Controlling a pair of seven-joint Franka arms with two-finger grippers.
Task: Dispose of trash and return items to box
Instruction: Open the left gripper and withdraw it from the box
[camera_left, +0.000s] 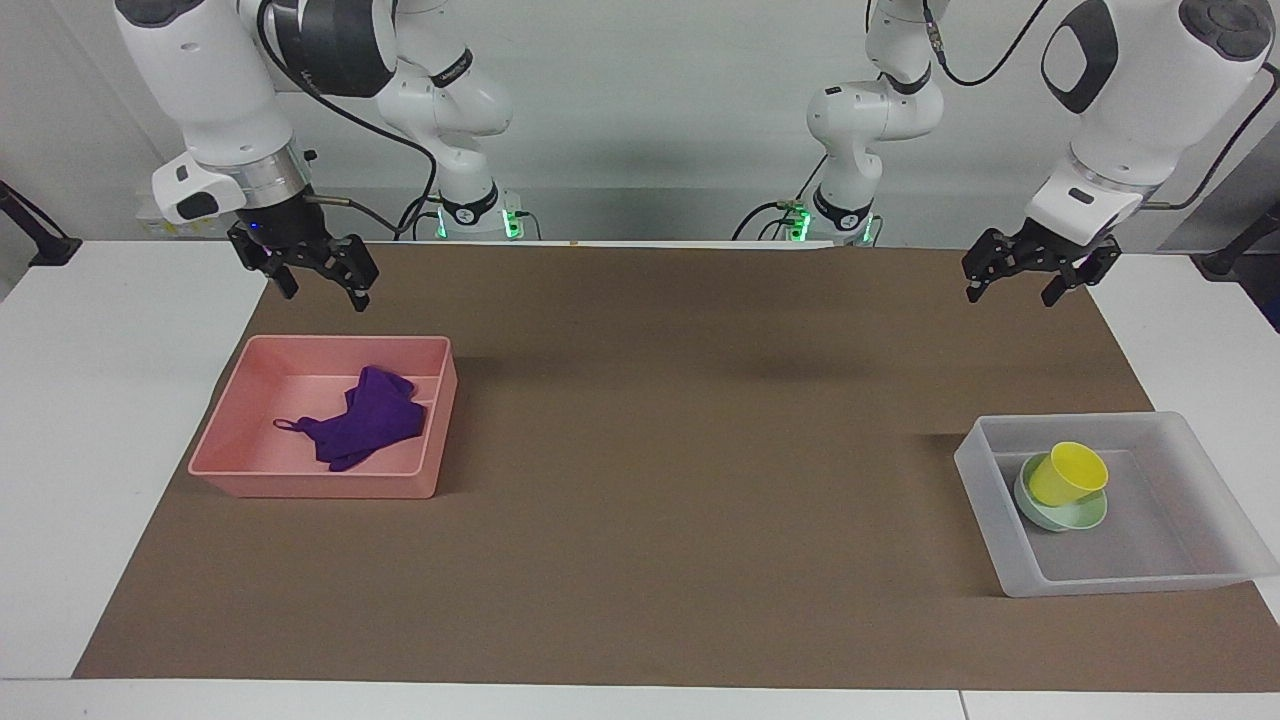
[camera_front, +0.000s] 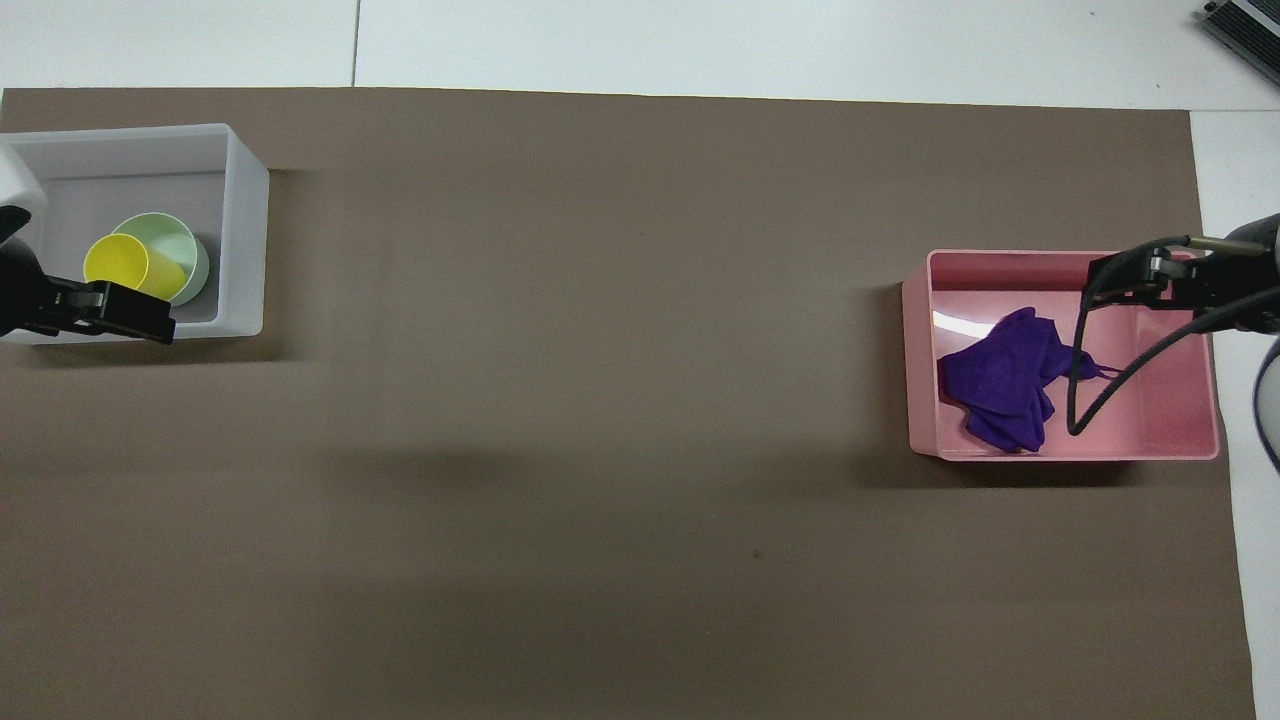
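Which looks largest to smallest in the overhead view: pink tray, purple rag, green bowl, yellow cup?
1. pink tray
2. purple rag
3. green bowl and yellow cup: too alike, overlapping, so unranked.

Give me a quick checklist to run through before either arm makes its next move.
1. Purple rag lies inside the pink tray: ok.
2. Yellow cup rests tilted in the green bowl: ok.
3. Cup and bowl sit in the frosted box: ok.
4. Left gripper open, holding nothing, raised over the mat: ok.
5. Right gripper open, holding nothing, raised over the pink tray: ok.
6. Nothing of the task left loose on the mat: ok.
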